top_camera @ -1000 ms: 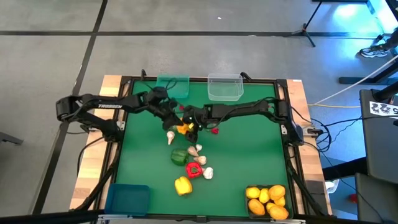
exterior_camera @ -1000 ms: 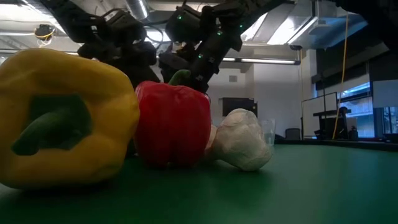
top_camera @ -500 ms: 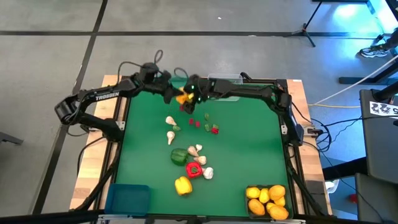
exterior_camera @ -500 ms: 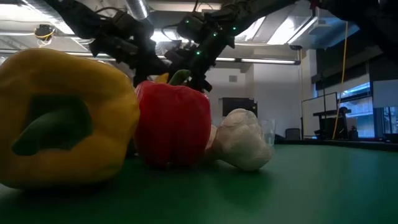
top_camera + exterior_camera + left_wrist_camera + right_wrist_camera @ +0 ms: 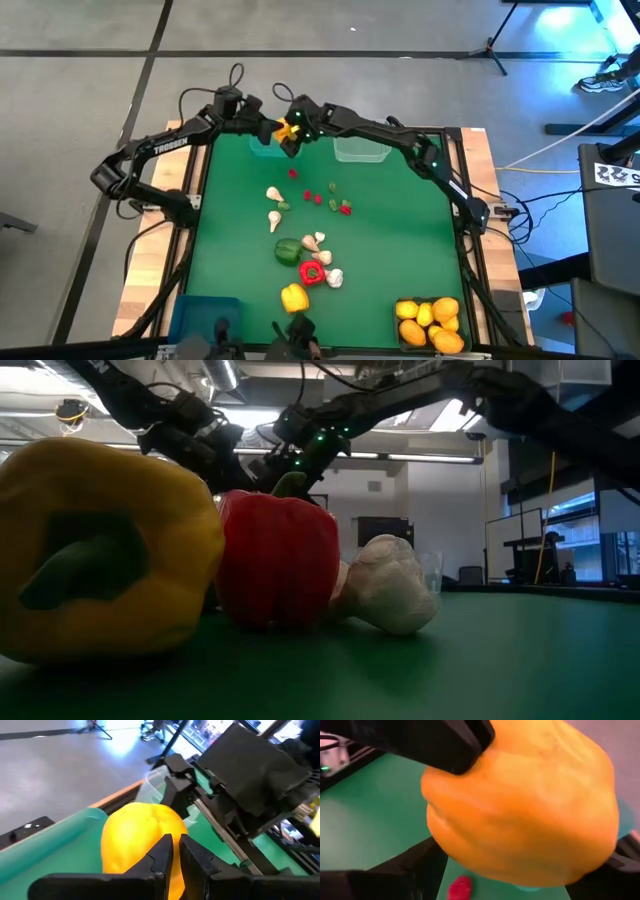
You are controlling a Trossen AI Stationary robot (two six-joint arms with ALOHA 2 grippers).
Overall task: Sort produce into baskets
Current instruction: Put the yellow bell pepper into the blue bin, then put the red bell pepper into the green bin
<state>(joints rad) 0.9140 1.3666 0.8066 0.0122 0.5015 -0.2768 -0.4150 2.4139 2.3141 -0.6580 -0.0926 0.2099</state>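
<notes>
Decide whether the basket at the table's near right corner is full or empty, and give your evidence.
Full, or nearly so. In the high view the dark basket is crowded with yellow-orange citrus fruits covering almost all of its floor.

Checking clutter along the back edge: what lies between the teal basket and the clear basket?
In the high view, a yellow pepper held up by the right gripper hangs between the teal basket and the clear basket.

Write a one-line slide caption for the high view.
Right gripper holds a yellow pepper above the teal bin at the table's far edge, left gripper shut beside it.
</notes>
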